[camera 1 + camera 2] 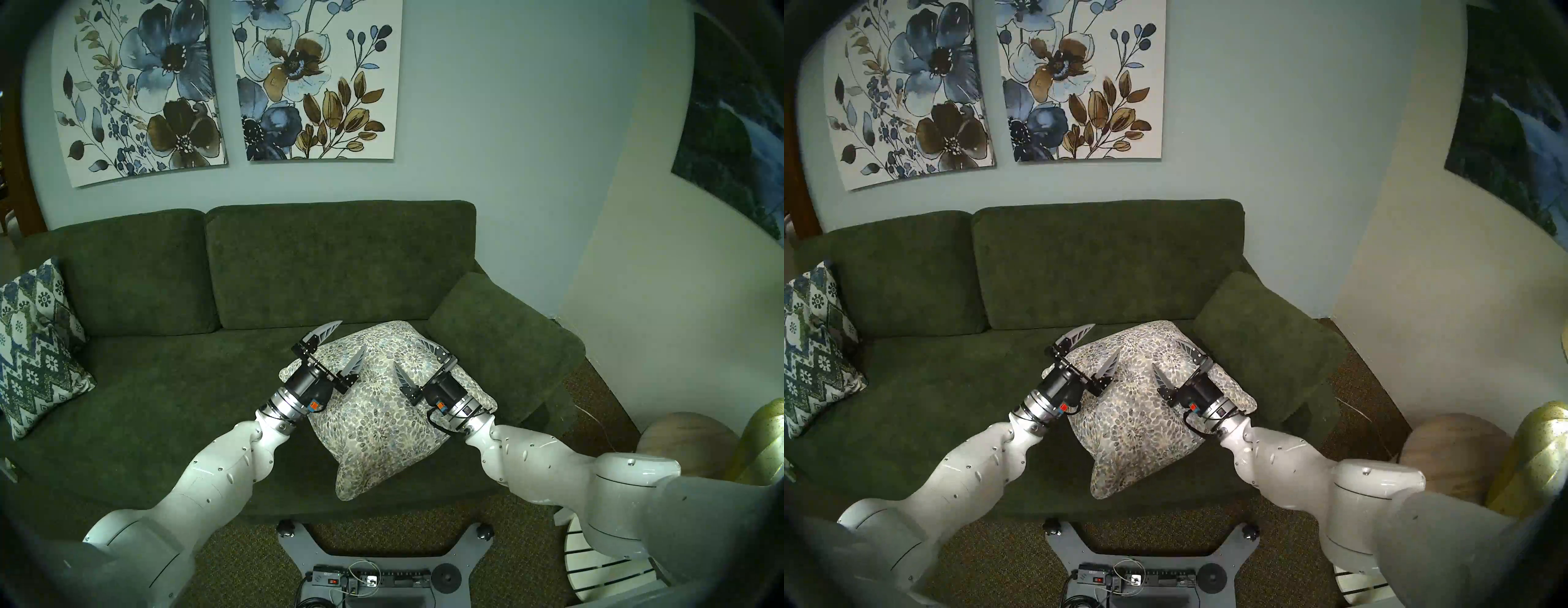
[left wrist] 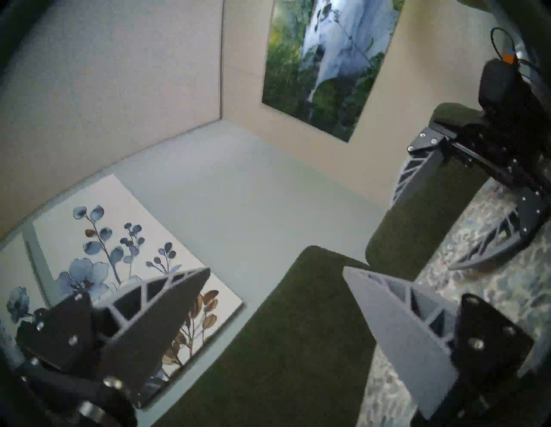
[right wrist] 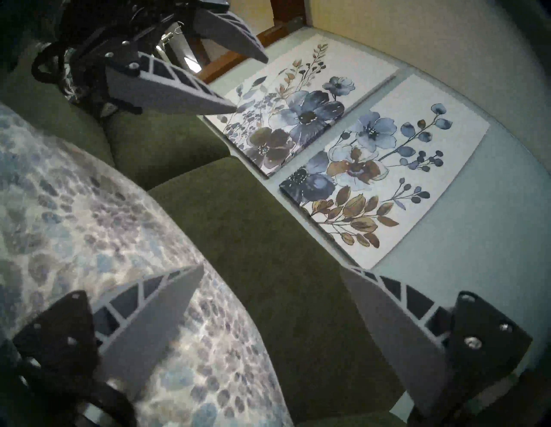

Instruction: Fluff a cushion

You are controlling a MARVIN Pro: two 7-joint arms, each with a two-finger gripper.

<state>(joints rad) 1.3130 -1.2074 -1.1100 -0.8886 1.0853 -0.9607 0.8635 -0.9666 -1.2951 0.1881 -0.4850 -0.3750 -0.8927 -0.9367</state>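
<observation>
The cushion (image 1: 377, 407) lies on the seat of the green sofa (image 1: 169, 382), toward the seat's right end, just beside the right armrest (image 1: 500, 339). It sits turned like a diamond: one pointed corner aims at the seat's front edge, the opposite one at the backrest, so its longer diagonal runs front to back; being square, it has no real long side.

Both grippers hover above it with nothing held. The left gripper (image 1: 344, 343) stands wide over the cushion's upper left edge, and the right gripper (image 1: 418, 357) stands wide over its upper right part. In the wrist views the fingers show clear air between them.

This looks like the gap between squeezes or pats. The next move probably calls for both arms to come down on opposite sides and press inward together, evenly, so the cushion plumps and does not slide off the seat's front edge.
</observation>
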